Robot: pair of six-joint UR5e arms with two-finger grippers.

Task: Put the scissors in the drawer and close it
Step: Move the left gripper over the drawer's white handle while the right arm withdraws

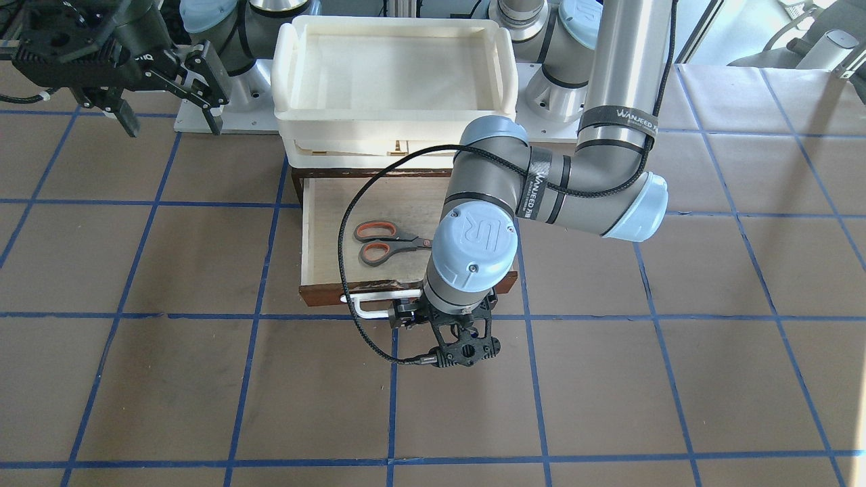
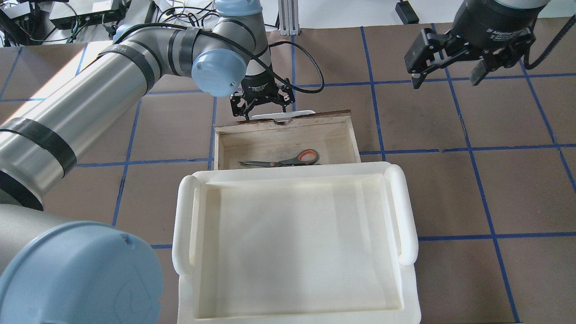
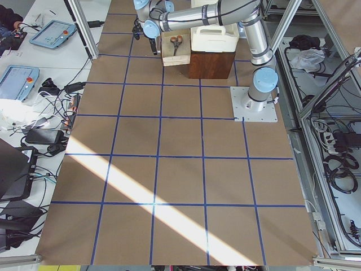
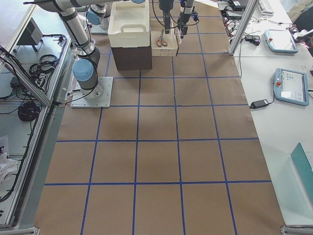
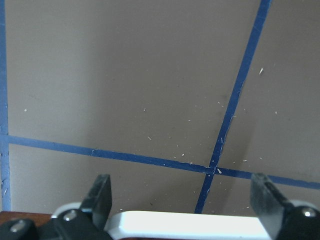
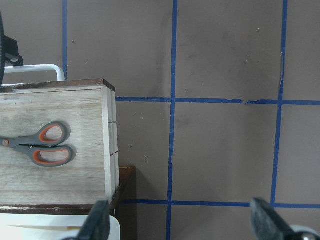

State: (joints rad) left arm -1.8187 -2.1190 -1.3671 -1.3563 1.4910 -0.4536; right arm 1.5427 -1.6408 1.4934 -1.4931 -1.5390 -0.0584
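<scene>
The scissors lie flat on the floor of the drawer, blades shut. Their orange-red loops are toward the robot's right and the blades point toward its left. They touch none of the drawer's walls. In the front-facing view the left arm hides the blade tips.

The drawer stands pulled out of the dark box, on the side away from the robot. Its reddish-brown front is the far edge, and the white handle sticks out beyond it.

The left gripper hangs at that handle, pointing down at the table. In its wrist view the two fingers stand wide apart, one near the left end of the bar, the other partway along it. The bar runs between them, and neither finger presses on it. The jaws are spread and grip nothing.

A white tray sits on top of the box, just behind the open drawer.

The right gripper hangs in the air well off to the robot's right of the drawer. Its fingers are parted and hold nothing. Its wrist camera looks down on the drawer's right corner and the scissors' handles.
</scene>
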